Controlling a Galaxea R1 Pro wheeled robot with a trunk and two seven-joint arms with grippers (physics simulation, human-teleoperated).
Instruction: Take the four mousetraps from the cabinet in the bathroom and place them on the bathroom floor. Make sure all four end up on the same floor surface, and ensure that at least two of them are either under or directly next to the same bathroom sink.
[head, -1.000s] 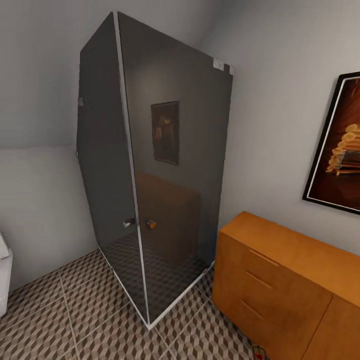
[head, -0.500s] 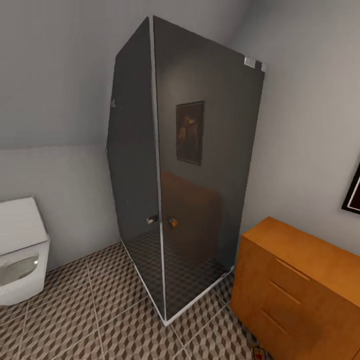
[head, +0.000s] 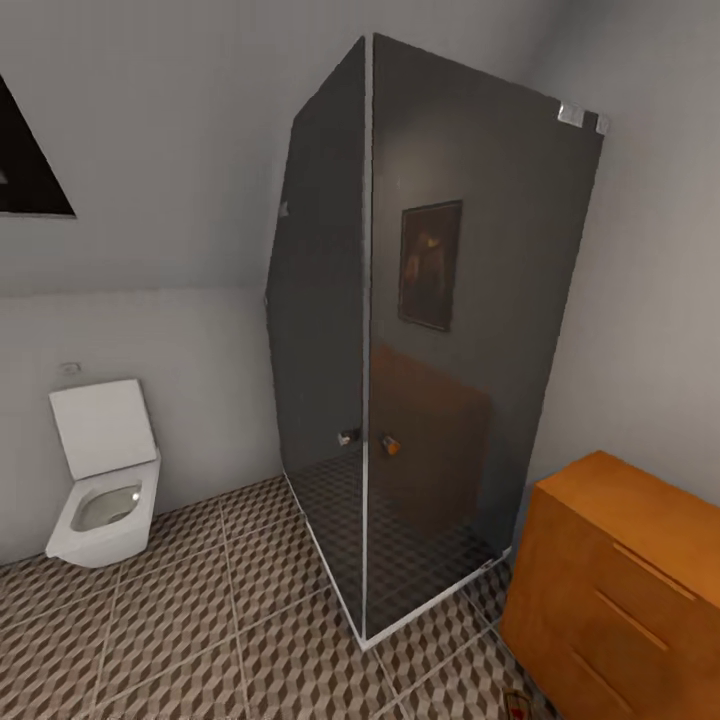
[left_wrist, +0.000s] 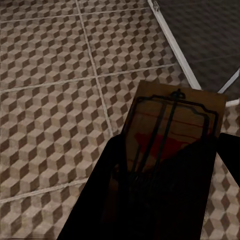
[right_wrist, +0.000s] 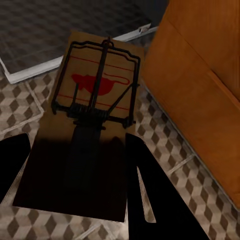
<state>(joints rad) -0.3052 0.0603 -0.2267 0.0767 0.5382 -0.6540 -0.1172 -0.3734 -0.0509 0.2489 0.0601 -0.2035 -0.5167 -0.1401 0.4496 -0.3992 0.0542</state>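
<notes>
The mousetrap (right_wrist: 92, 120) in my right claw (right_wrist: 75, 170) is a matt brown wooden board carrying thin dark metal wire; the one (left_wrist: 170, 145) in my left claw (left_wrist: 165, 200) looks alike. The bathroom floor (head: 180, 620) is smooth printed tile with pale grout. The cabinet (head: 620, 580) is smooth orange-brown wood. The shower enclosure (head: 430, 330) is glossy smoked glass, metal-framed. The toilet (head: 105, 480) looks like glossy white ceramic.

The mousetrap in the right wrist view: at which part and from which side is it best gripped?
Grip the mousetrap by the bare end of its flat board, jaws on the two long edges, coming from that short end. The wire frame and spring cover the other half, so the jaws avoid them. The right gripper holds it this way.
</notes>
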